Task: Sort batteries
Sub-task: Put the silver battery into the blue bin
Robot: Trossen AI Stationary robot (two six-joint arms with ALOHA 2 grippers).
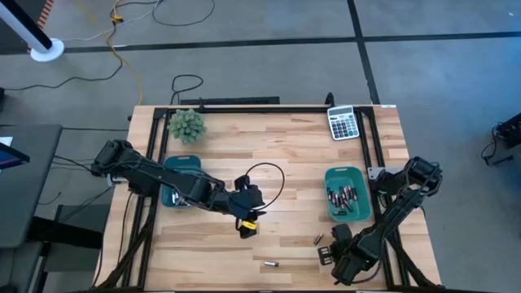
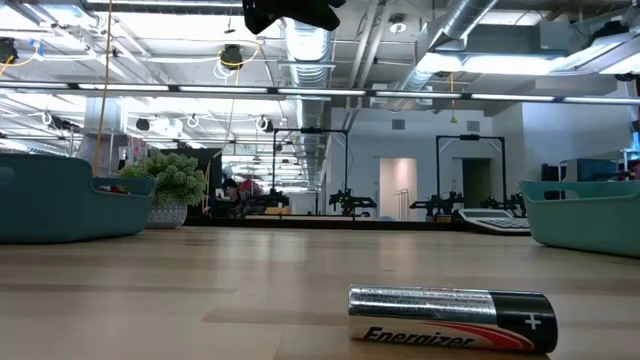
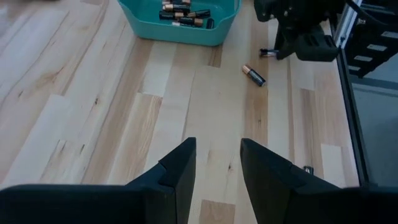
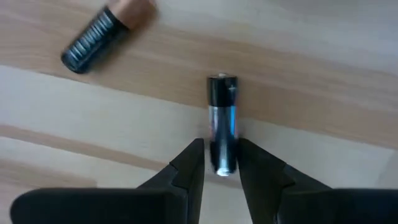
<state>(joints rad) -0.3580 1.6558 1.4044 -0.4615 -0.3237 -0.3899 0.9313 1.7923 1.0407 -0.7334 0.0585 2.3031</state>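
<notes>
Nearest you, a silver-and-black battery (image 2: pixel 450 318) lies alone on the desk (image 1: pixel 285 163). Your right end effector (image 4: pixel 219 163) has its fingers down around a silvery-black cell (image 4: pixel 222 121) near the right teal bin (image 1: pixel 348 195) of batteries. Your left end effector (image 3: pixel 217 165) hovers mid-desk, parted, empty.

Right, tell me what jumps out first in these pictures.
The silver-and-black Energizer battery lying on its side on the wooden table fills the low view's foreground. Near the table's front right, the right gripper straddles a silvery-grey battery with a black end, a coppery-topped dark battery lying apart beside it. Behind them, the teal plastic bin holds a heap of dark cells.
</notes>
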